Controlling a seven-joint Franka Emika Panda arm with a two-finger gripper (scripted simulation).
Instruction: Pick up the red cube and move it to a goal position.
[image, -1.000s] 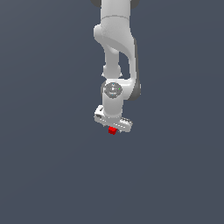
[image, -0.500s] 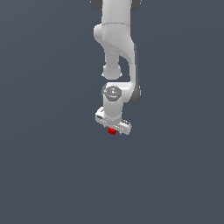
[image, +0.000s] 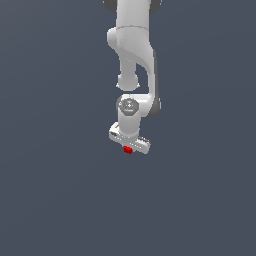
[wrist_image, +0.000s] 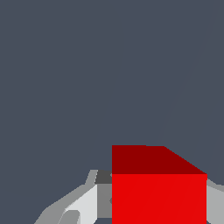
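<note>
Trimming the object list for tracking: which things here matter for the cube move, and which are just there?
Part of the job:
- red cube, between the fingers
- gripper, shut on the cube
- arm

Just there:
- nothing else, only a plain grey background; no goal marker shows

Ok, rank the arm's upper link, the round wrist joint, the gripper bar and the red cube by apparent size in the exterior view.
Largest to smallest in the exterior view:
1. Upper link
2. Gripper bar and round wrist joint: too alike to rank
3. Red cube, by far the smallest, tucked under the bar.
</note>
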